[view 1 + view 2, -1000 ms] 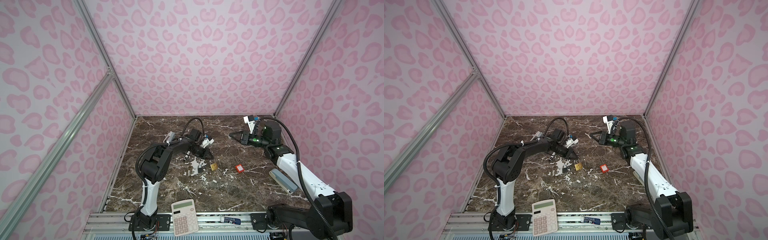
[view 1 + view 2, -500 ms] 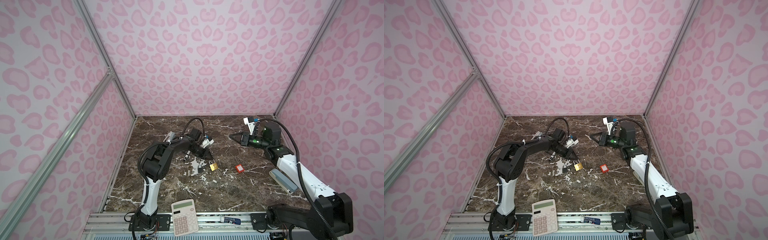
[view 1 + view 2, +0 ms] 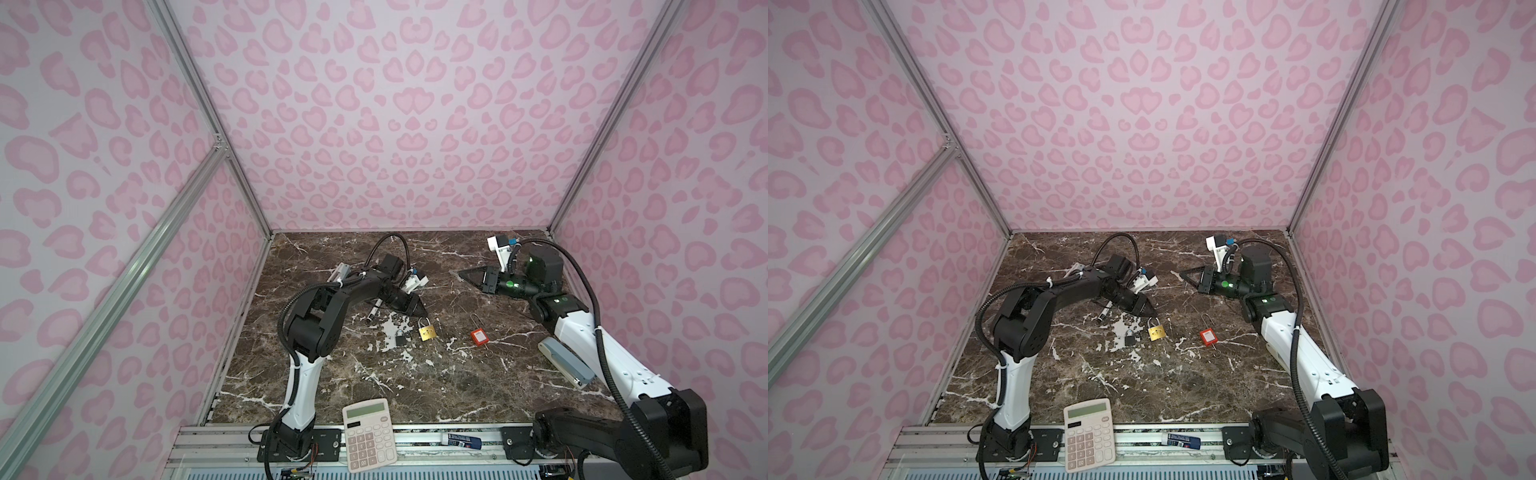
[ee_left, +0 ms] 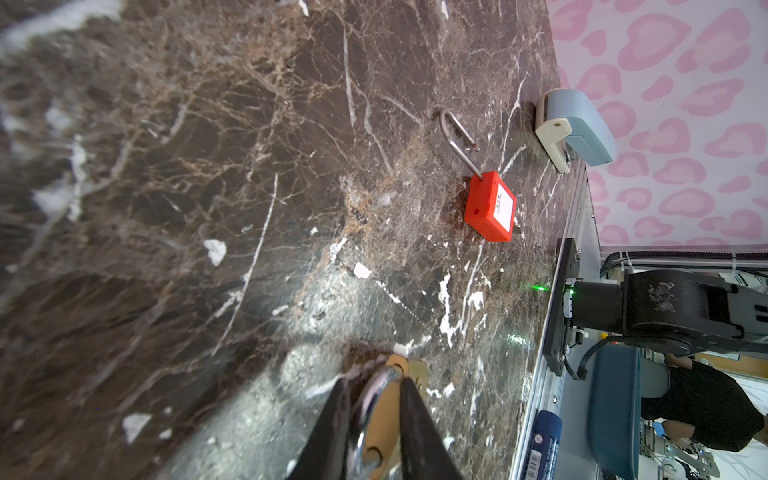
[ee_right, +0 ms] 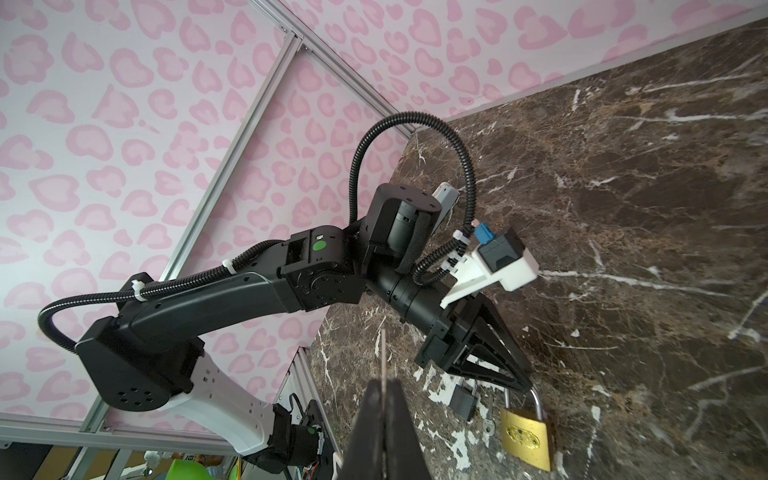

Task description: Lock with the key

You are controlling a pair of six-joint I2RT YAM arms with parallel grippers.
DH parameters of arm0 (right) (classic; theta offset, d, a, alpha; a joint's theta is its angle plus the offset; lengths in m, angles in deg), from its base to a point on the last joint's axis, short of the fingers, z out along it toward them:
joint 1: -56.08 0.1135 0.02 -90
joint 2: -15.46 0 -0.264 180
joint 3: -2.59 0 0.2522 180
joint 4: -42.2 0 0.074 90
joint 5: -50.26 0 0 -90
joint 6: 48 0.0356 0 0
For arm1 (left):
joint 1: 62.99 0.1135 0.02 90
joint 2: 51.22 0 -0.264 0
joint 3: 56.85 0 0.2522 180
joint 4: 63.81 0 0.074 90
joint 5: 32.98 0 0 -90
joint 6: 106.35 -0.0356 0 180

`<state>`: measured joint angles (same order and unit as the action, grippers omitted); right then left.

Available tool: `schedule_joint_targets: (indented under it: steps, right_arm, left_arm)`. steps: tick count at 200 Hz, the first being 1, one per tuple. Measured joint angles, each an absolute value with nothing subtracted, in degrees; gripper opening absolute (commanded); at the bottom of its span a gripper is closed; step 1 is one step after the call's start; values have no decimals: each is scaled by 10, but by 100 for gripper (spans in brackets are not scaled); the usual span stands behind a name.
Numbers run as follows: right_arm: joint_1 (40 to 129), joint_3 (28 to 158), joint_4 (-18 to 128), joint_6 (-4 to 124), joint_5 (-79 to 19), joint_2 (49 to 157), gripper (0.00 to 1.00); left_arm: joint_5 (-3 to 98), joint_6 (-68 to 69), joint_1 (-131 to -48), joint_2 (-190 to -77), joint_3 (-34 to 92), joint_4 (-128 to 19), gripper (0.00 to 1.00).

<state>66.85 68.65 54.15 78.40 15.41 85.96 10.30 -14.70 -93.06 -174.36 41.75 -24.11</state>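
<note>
Padlock (image 3: pixel 427 333) flat, shackle (image 3: pixel 424 322) toward left end effector (image 3: pixel 421 311)

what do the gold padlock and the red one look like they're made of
Gold padlock: brass-looking body, yellow metallic sheen, stamped emblem; bright steel-like shackle. Red padlock: likely matte plastic body, flat even colour, white label; thin bare-metal shackle.

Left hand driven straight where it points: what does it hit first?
The brass padlock: fingers of the left hand sit either side of its shackle; the lock body comes first, likely at once.
</note>
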Motion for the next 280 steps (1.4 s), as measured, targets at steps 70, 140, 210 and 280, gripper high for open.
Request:
schedule_joint_targets:
  steps: [70, 140, 210, 280]
  right_arm:
    - [668, 668, 544, 785, 150, 850, 0]
    - [669, 612, 537, 820, 101, 834, 0]
    - [731, 457, 541, 934, -67, 752, 0]
    - [825, 407, 472, 1042, -187, 832, 0]
  left_arm:
    - [99, -150, -931, -1770, 441, -229, 24]
    - [90, -153, -931, -1779, 451, -226, 23]
    - [105, -98, -914, -1685, 447, -275, 25]
    - [185, -24, -907, -1560, 369, -318, 28]
